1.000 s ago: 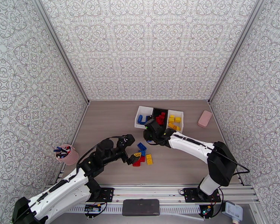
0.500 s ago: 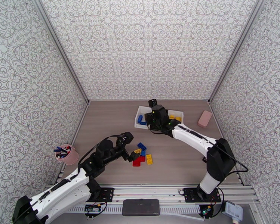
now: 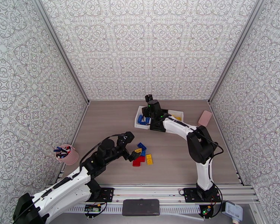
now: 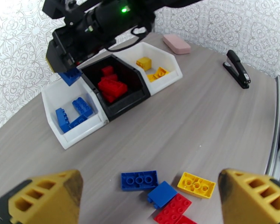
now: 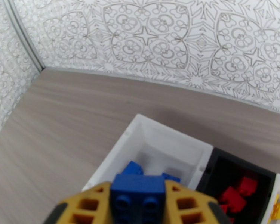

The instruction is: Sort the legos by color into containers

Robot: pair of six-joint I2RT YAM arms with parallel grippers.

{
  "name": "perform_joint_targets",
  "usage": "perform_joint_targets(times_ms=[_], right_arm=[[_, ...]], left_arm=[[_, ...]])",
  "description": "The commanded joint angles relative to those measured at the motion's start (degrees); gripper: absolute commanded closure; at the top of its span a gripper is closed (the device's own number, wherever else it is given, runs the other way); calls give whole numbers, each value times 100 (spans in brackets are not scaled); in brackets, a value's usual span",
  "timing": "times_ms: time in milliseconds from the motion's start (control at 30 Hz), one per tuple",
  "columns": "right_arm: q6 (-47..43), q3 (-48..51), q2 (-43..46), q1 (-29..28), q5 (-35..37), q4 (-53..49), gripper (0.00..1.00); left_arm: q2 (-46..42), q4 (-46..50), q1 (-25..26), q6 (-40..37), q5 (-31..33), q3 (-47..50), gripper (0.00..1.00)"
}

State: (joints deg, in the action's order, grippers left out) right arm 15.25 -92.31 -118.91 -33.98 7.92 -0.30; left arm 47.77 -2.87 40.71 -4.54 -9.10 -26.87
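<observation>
Across the grey surface (image 3: 110,124) we see three joined bins (image 4: 126,107); above the white end one (blue bricks inside) our right claw (image 5: 138,206) is clamped on a blue brick (image 5: 138,189), while our left claw (image 4: 149,198) gapes wide, holding nothing, just beside loose bricks (image 4: 139,180), red, blue and yellow.

The top external camera looks from high behind the arm bases, tilted down and forward, with the containers (image 3: 141,126) small at mid-table. The left wrist camera sits low on the near side of the containers (image 4: 80,132), facing them across the loose legos (image 4: 139,180). The right wrist camera is close above the containers (image 5: 147,123), aimed down toward the back wall. All three views share the containers. The top and left wrist views also share the loose legos (image 3: 141,146).
</observation>
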Motion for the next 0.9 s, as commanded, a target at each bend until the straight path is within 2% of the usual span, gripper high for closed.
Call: perform_joint_targets(times_ms=[0, 267, 467, 533, 667, 867], right_arm=[[178, -532, -409, 66, -100, -74, 71], [267, -1373, -1211, 102, -151, -490, 69], [265, -1427, -1167, 102, -159, -574, 64], [242, -1436, -1060, 101, -143, -679, 58], [151, -1265, -708, 102, -142, -828, 39], [-162, -112, 367, 102, -201, -461, 12]], left_arm=[[46, -152, -49, -52, -90, -124, 0], [58, -115, -54, -63, -180, -161, 0], [22, -8, -55, -65, -121, -193, 0], [17, 108, -63, -123, -22, -255, 0], [50, 421, -119, -186, 143, -425, 0], [134, 845, -280, -251, -219, -643, 0]])
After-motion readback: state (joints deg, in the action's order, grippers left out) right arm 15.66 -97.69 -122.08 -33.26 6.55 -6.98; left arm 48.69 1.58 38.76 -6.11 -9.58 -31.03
